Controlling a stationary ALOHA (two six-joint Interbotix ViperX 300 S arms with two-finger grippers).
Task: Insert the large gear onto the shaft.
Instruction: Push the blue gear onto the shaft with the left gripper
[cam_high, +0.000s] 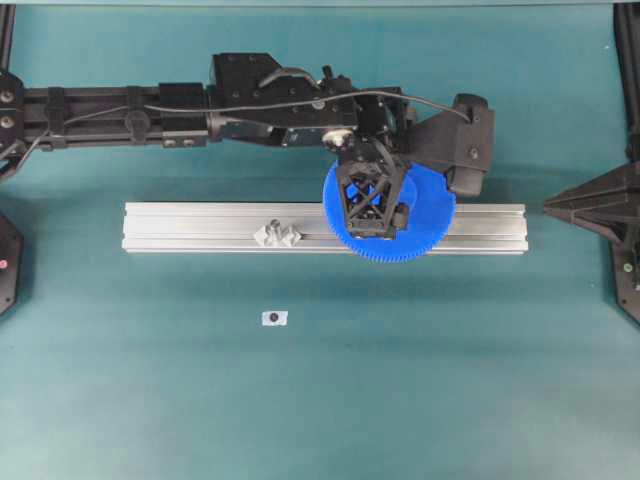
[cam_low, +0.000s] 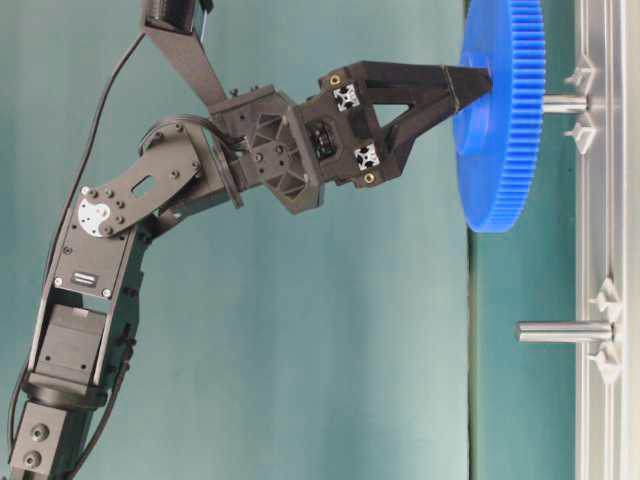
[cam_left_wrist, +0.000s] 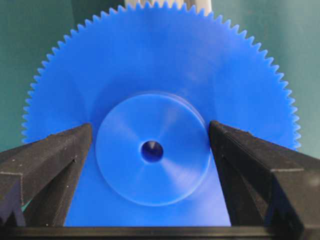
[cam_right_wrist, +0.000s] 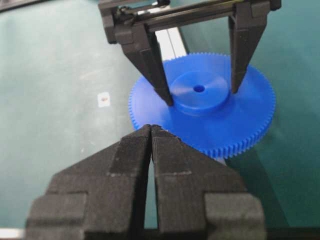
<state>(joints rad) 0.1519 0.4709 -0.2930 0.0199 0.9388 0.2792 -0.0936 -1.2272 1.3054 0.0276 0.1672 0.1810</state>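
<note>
Closed black fingertips of the right gripper (cam_right_wrist: 151, 131) fill the foreground of its wrist view, pressed together on nothing, parked just short of the gear's (cam_high: 390, 212) rim. Beyond them runs the long aluminium rail (cam_high: 200, 228), which carries two upright pins so a gear can drop straight down. The gear hangs level above the rail, not yet on the shaft (cam_low: 565, 103). The left gripper (cam_left_wrist: 150, 150) clamps the raised hub from both sides, leaving the centre hole clear between its fingers. The spare pin (cam_low: 563, 332) stands well apart.
</note>
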